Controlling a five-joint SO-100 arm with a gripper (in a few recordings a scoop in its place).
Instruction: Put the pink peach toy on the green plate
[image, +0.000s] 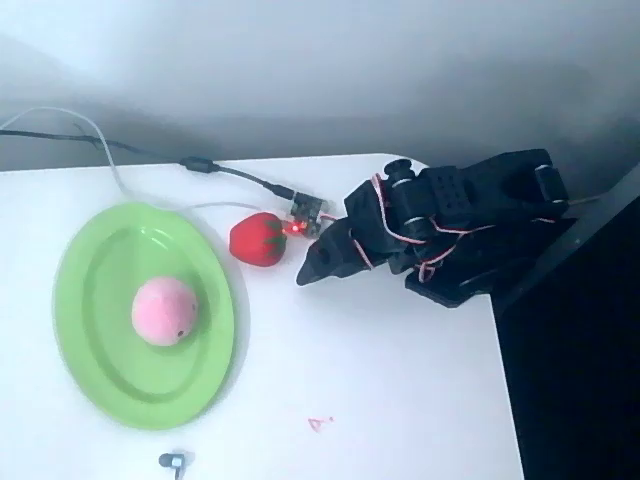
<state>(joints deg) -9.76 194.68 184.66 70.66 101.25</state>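
Note:
The pink peach toy (164, 311) rests in the middle of the green plate (100, 370), its small dark dimple facing the lower right. The plate lies on the left side of the white table. The black arm is folded up at the table's right edge, and my gripper (308, 273) points left, well to the right of the plate with nothing in it. Its fingers come together into a single dark tip, so it looks shut. The tip sits just right of a red strawberry toy (257, 239).
A small circuit board with a lit red LED (305, 212) and its black cable (200, 165) lie behind the strawberry toy. A white cable (100, 140) runs along the plate's far side. A small grey item (174, 461) sits at the front edge. The table's right edge drops off into dark.

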